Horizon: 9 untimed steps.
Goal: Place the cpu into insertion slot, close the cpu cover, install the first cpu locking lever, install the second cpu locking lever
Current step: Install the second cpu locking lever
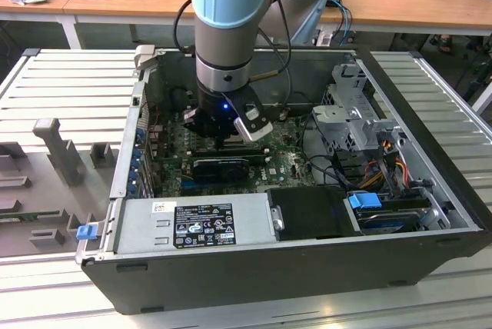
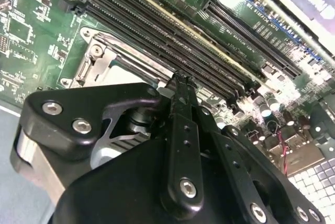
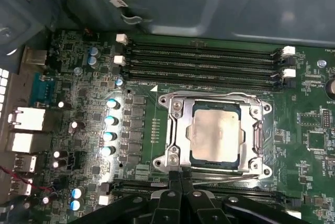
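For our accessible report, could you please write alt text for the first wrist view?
The cpu lies in the insertion slot with the silver cpu cover closed over it. The robot's black hand sits at the socket's edge, on the green motherboard.

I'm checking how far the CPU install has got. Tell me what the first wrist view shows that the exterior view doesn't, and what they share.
First wrist view alone: the cpu seated in the insertion slot, the cpu cover lying flat around it, a thin lever along the socket edge by the gripper, and long black memory slots.

Exterior view alone: the blue-jointed arm, the whole computer case, its power supply, drive bays.

Both: the green motherboard with the gripper low over it.
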### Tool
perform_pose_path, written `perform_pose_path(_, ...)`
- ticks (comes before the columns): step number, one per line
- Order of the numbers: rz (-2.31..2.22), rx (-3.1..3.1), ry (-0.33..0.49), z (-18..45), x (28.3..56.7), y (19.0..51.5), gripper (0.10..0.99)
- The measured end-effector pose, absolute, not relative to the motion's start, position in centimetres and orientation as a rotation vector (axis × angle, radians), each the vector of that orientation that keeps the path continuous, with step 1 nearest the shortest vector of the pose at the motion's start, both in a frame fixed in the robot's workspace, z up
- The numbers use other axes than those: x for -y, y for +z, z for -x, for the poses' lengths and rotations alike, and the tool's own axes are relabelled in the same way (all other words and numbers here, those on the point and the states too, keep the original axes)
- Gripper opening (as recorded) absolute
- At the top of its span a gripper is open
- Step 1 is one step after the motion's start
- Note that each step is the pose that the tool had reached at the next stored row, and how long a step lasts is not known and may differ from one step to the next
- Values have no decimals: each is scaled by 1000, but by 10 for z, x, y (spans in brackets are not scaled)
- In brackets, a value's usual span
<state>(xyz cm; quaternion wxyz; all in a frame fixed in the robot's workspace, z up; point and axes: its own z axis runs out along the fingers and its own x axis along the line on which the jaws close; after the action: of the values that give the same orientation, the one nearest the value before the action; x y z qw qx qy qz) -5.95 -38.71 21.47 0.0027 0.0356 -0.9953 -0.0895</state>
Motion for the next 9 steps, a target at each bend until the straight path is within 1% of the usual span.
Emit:
perform_pose_path(7, -123, 3107, -425, 64, 403, 213, 106)
perform_pose_path(9, -128, 3104, -451, 67, 406, 212, 106)
